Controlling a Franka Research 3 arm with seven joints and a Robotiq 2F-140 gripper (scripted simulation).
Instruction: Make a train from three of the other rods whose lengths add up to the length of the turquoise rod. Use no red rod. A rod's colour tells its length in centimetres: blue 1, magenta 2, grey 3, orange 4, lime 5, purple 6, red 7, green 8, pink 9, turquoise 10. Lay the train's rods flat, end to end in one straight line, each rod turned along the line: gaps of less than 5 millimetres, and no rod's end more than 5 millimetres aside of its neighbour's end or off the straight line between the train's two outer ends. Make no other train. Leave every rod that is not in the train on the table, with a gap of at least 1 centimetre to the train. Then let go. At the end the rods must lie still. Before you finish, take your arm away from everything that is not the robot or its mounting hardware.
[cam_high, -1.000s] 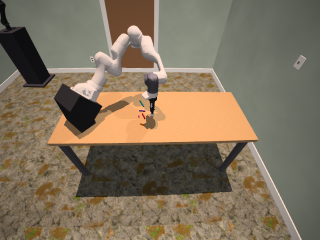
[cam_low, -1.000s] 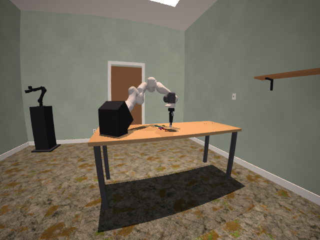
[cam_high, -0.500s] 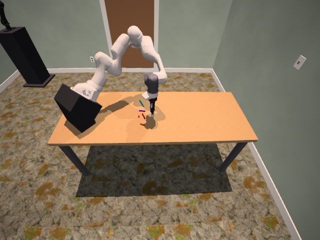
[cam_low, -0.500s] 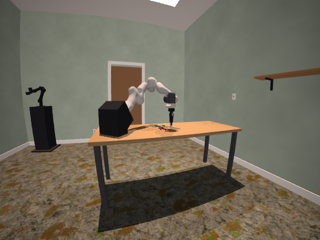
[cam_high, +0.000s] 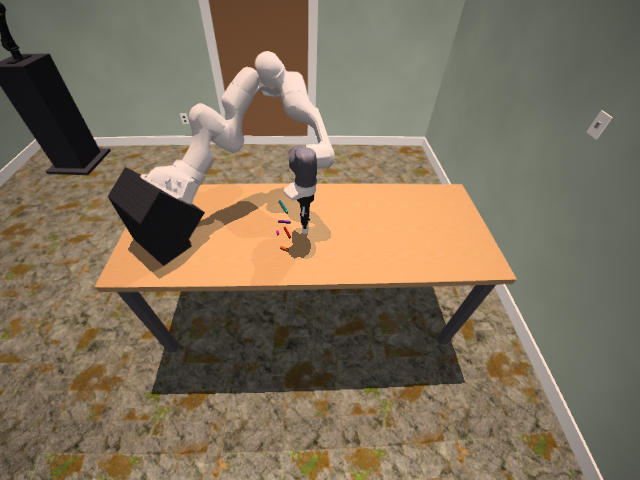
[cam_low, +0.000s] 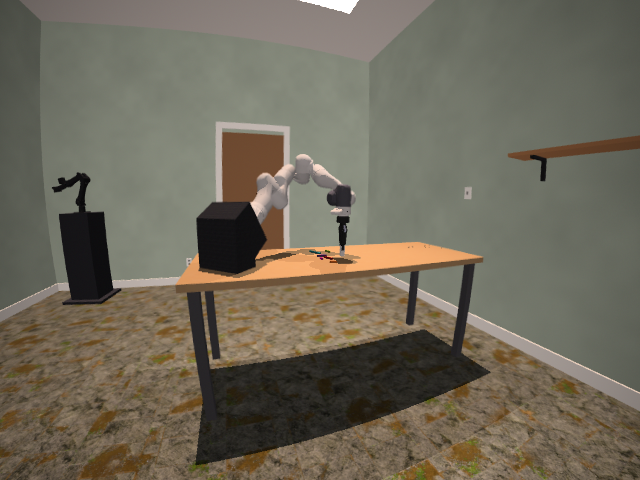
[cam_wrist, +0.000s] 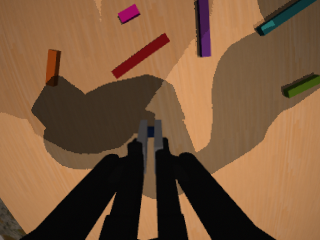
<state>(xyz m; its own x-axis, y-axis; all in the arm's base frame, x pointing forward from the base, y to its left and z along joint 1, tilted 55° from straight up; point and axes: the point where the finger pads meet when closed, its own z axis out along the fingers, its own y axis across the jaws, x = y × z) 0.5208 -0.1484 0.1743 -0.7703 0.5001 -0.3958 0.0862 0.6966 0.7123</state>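
My gripper (cam_wrist: 151, 130) (cam_high: 305, 230) (cam_low: 341, 253) is shut on a small blue rod (cam_wrist: 151, 131), which shows between the fingertips. It hangs low over the table (cam_high: 413, 232), right of the other rods. In the wrist view, ahead of the fingers, lie a red rod (cam_wrist: 140, 55) (cam_high: 287, 231), a magenta rod (cam_wrist: 128, 14) (cam_high: 277, 232), a purple rod (cam_wrist: 203, 26) (cam_high: 283, 221), an orange rod (cam_wrist: 52, 67) (cam_high: 283, 249), the turquoise rod (cam_wrist: 288, 11) (cam_high: 283, 206) and a lime-green rod (cam_wrist: 302, 86), which the right edge cuts off. All lie flat and apart from each other.
A black box (cam_high: 155, 214) (cam_low: 227, 237) at the arm's base stands on the table's left end. The arm's shadow falls across the rods. The rods show only as tiny marks in the exterior view.
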